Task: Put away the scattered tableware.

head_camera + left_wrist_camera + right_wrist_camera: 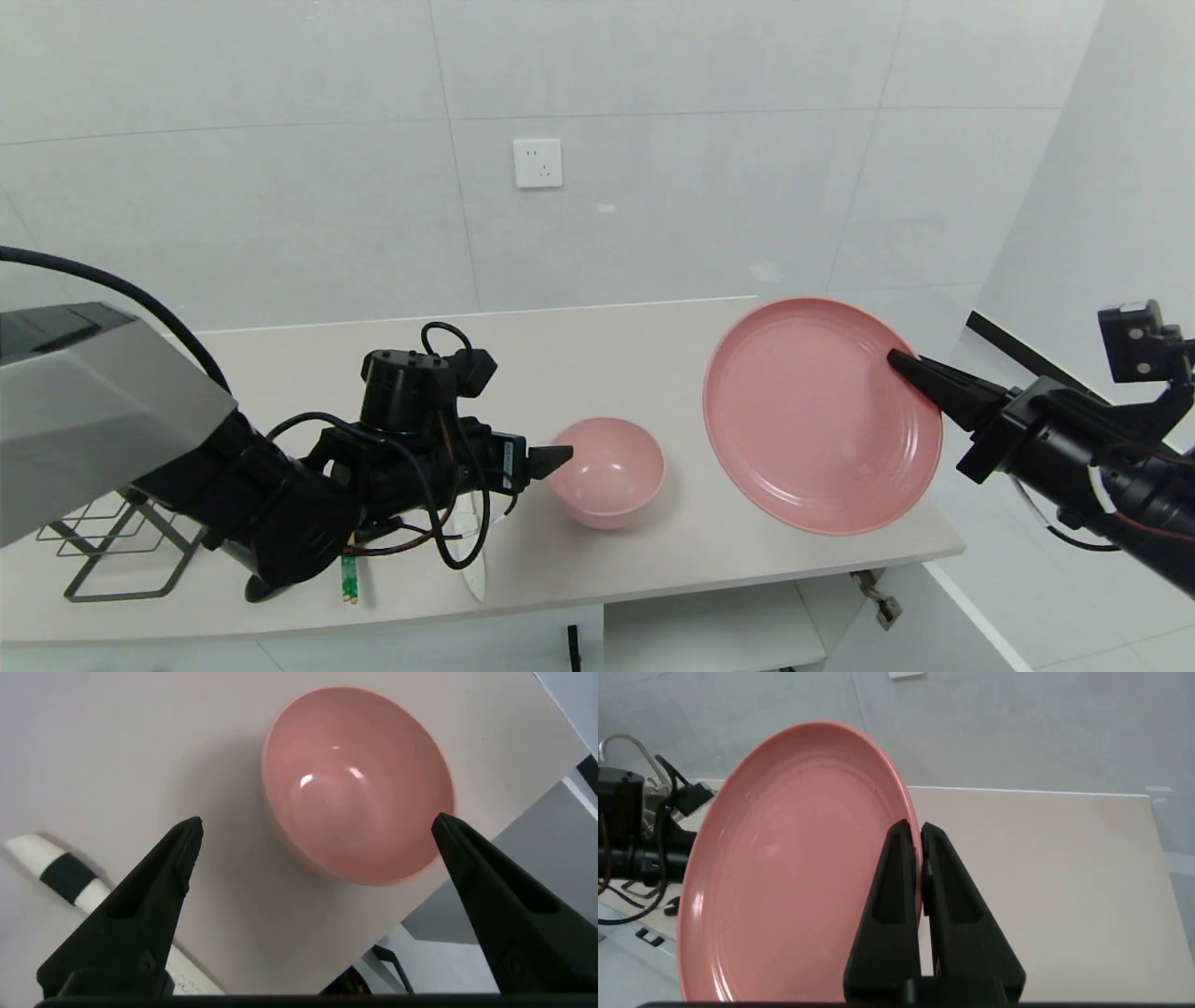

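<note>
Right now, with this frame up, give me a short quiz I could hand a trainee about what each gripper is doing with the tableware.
1. True or false: the right gripper is shut on the rim of the pink plate, holding it tilted.
2. The left gripper is: A) shut on a cup; B) open beside the pink bowl; C) shut on the bowl's rim.
3. Fill in: the bowl stands upright on the ____.
Key: 1 true; 2 B; 3 counter.
</note>
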Controlling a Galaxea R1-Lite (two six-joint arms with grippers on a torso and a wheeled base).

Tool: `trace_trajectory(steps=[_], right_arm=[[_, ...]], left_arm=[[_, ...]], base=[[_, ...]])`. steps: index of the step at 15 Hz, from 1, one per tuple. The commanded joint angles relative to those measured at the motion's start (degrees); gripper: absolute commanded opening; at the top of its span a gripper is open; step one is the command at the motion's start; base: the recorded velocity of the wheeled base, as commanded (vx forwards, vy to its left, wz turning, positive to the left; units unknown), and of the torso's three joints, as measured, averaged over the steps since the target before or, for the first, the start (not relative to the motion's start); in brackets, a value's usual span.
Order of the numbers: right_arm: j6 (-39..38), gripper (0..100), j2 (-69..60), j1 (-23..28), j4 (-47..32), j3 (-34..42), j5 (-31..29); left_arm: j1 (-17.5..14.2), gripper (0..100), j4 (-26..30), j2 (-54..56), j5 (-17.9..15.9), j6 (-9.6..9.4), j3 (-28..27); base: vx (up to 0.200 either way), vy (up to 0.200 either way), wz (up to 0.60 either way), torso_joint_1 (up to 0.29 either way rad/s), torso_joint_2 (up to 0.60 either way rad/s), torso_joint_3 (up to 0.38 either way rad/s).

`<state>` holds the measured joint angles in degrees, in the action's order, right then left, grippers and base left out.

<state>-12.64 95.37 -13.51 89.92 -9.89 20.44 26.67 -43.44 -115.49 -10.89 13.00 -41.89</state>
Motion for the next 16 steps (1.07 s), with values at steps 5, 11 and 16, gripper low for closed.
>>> trace_trajectory(steps=[5,11,16], right_arm=[[-0.01,0,0.17,-0.03,0.08,0.13,0.03],[-0.01,0,0.35,-0.12,0.08,0.13,0.03],[-0.01,0,0.43,-0.12,0.08,0.22,0.03]], left_arm=[[1.01,100,-1.83,-6.23,0.95,0.1,-0.12],[1.1,100,-4.99,-9.22,0.95,0.19,-0.48],[1.19,100,-4.99,-16.43,1.04,0.72,-7.77]], base=[[0.0,0.0,0.0,0.0,0.0,0.0],[0.0,0.0,0.0,0.0,0.0,0.0],[0.0,0.0,0.0,0.0,0.0,0.0]])
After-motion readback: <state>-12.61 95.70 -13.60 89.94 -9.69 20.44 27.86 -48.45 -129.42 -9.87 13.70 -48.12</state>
